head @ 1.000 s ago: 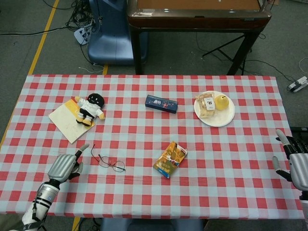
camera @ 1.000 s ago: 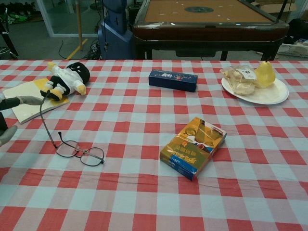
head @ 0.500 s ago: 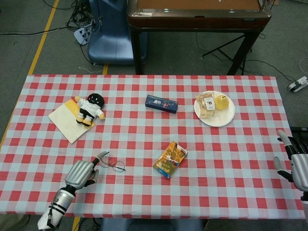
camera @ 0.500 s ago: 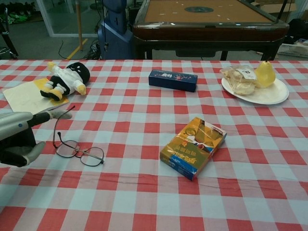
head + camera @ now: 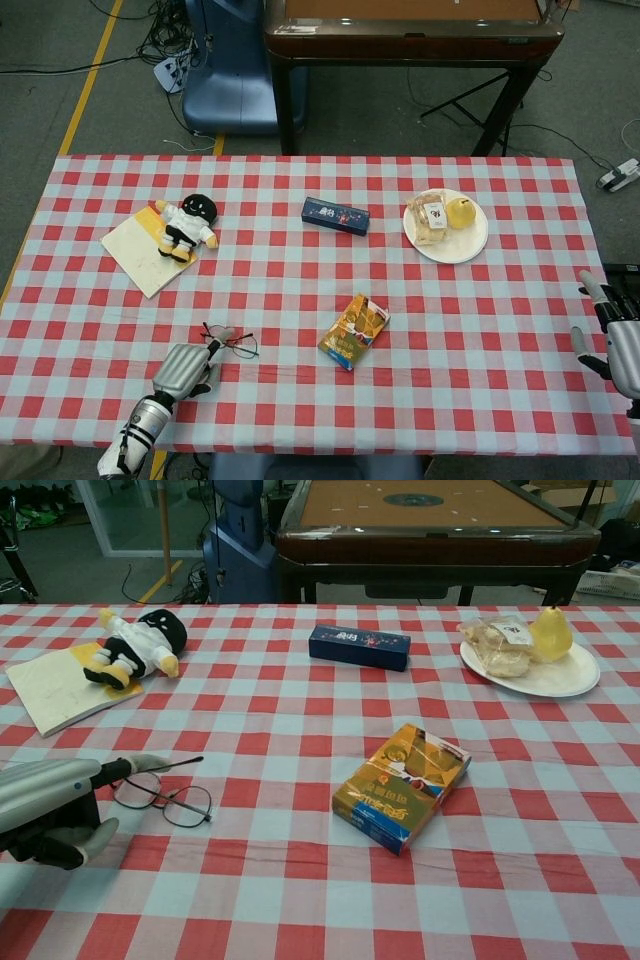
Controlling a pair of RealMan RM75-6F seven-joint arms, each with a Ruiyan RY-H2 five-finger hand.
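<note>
Your left hand (image 5: 60,805) lies low over the near-left part of the checked table (image 5: 500,320), and one extended finger reaches the wire-rimmed glasses (image 5: 160,797) at their left lens. The chest view shows that fingertip at or over the frame, with one temple arm sticking out to the right beside it; whether the finger really presses on the rim or only hovers above it, you cannot tell. The other fingers look loosely apart, the thumb hanging below, and nothing is enclosed in them.

So judge the work as well along: the finger has swung the open temple arm in over the lenses, but no grasp is formed and the glasses lie on the cloth, nearly folded, near the front edge. Folding that arm fully in is left to do.

Your right hand (image 5: 618,335) sits off the table's right edge with fingers spread, holding nothing and well apart from everything.

The yellow packet (image 5: 403,785) lies to the right of the glasses, apart from them, so it does not crowd your reach.
</note>
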